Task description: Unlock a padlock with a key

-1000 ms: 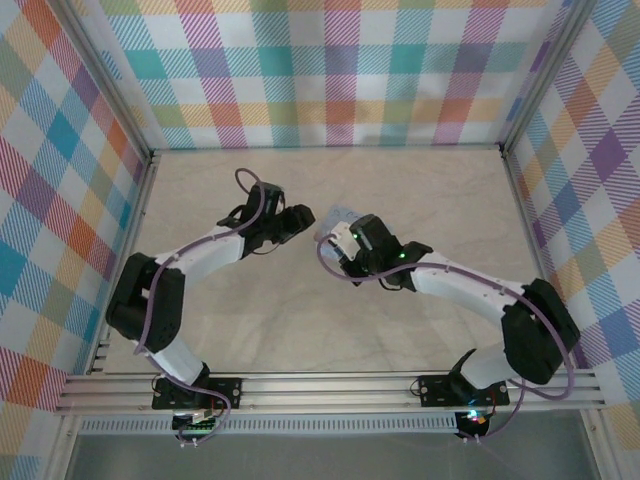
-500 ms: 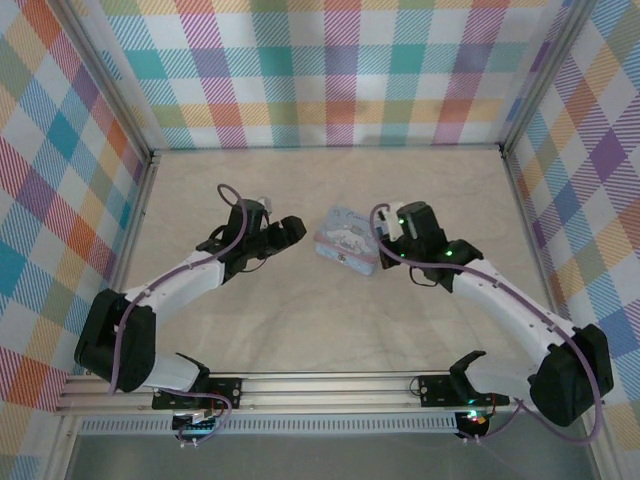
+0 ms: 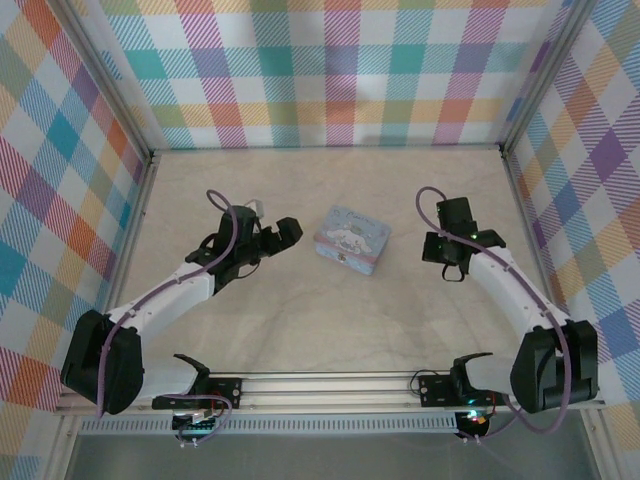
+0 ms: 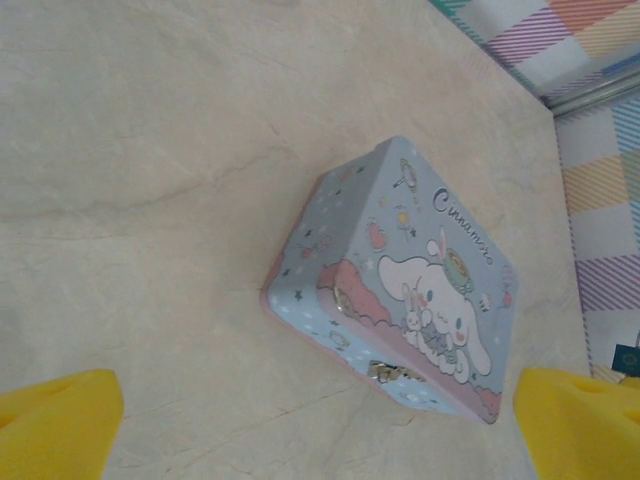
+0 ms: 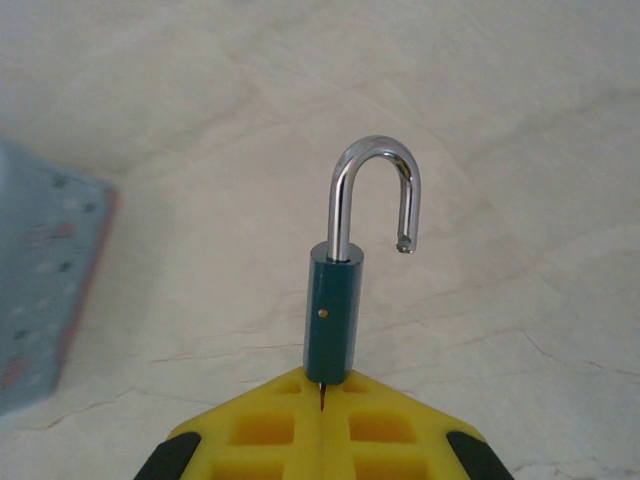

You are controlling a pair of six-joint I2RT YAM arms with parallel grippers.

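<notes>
Your right end effector (image 5: 322, 392) is clamped on the key in the teal padlock (image 5: 333, 310), its shackle open; your left end effector (image 3: 283, 233) gapes wide near the Cinnamoroll tin (image 4: 400, 280).

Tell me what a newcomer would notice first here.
The teal padlock, its silver shackle open, stands on the key clamped in the right gripper. A pale blue cartoon tin sits in the middle of the table, with the left gripper open and facing it.

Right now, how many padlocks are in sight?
1. The padlock is on the key clamped in the right gripper, shackle open, held to the right of the tin. More could be hidden inside the shut tin.
</notes>
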